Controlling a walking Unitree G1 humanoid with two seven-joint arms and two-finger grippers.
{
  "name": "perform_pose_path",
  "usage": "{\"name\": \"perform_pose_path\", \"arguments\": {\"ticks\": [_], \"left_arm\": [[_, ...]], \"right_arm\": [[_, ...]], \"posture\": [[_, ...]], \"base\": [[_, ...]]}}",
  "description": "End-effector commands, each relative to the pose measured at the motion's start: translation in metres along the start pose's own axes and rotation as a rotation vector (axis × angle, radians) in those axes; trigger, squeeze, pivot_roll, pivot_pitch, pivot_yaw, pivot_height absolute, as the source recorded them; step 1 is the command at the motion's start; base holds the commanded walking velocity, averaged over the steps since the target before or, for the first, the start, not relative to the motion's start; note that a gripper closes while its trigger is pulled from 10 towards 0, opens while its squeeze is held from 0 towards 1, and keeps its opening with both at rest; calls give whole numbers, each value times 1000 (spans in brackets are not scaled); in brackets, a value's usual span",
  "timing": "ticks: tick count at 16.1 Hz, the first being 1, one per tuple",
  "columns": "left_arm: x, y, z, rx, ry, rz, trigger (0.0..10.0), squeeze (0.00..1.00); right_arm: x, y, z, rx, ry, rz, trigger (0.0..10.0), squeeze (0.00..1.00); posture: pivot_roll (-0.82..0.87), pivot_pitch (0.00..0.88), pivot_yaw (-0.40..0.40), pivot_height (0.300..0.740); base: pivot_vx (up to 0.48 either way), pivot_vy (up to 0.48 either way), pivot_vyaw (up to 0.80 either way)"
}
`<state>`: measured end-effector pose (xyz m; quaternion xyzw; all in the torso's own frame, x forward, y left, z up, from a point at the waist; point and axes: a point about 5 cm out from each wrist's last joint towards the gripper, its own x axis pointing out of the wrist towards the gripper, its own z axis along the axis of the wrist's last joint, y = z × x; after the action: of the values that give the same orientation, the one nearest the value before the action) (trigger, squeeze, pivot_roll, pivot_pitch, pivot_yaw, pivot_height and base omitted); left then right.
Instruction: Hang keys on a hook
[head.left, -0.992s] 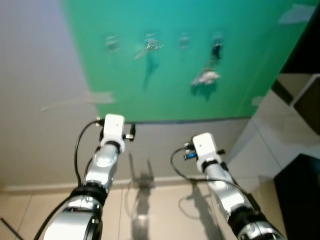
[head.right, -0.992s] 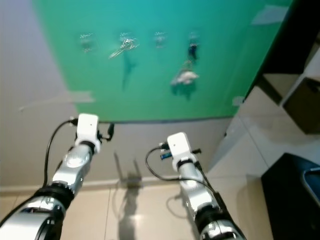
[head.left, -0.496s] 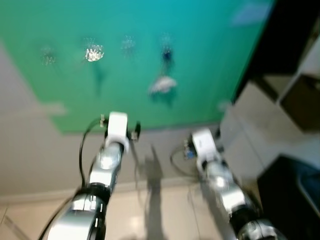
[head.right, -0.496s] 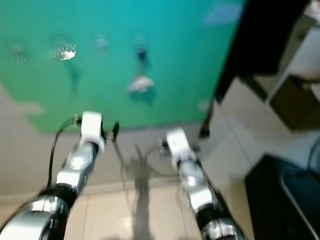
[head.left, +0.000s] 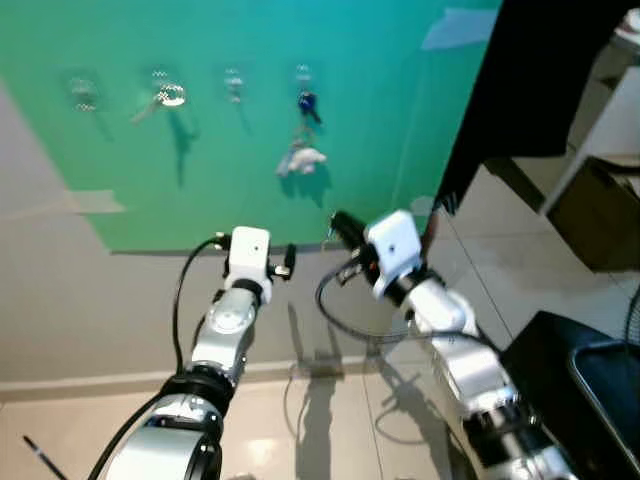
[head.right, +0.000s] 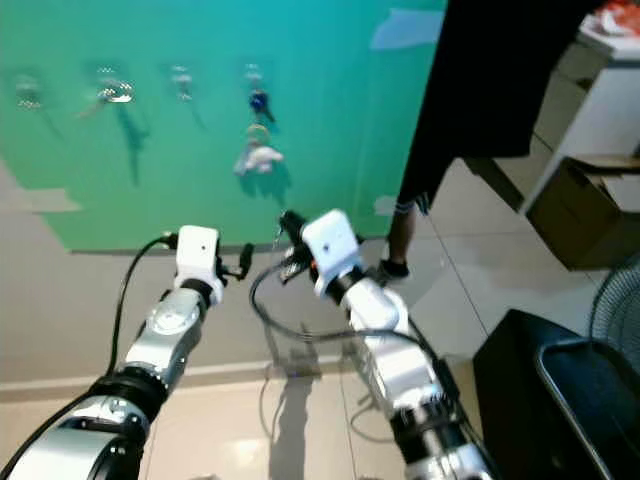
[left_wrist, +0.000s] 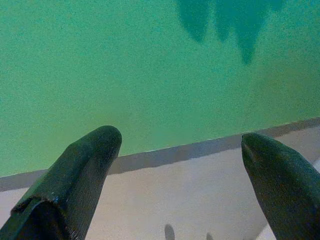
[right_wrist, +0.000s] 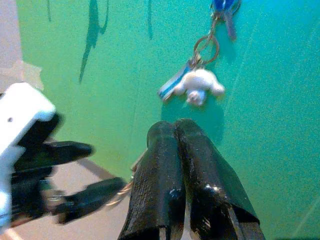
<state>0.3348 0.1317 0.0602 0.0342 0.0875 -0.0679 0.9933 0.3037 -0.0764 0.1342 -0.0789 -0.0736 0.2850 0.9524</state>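
- Keys (right_wrist: 136, 162): only a bit of metal ring peeked out beside the right gripper (right_wrist: 174, 127), whose two fingers were pressed tight together (so it likely held them).
- That arm had lifted and swung in toward the green board (head.left: 200, 190) since a second ago, so the hanging looked ready to start.
- The left gripper (left_wrist: 182, 145) was wide open, holding nothing, near the board's bottom edge.
- Higher up, one hook (head.left: 233, 80) looked free, beside a hung bunch with a white toy (head.left: 303, 158).
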Motion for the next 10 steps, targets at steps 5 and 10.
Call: {"name": "perform_pose_path", "arguments": {"ticks": [5, 10], "left_arm": [[0, -1, 1, 11, -2, 3, 10000, 0], [-1, -5, 0, 27, -2, 3, 10000, 0]], "right_arm": [[1, -32, -13, -92, 108, -169, 10000, 0], [39, -24, 9, -141, 13, -134, 10000, 0]], "posture": [[-77, 0, 10, 740], [-66, 0, 1, 740]], "base": [[0, 0, 0], [0, 0, 0]]}}
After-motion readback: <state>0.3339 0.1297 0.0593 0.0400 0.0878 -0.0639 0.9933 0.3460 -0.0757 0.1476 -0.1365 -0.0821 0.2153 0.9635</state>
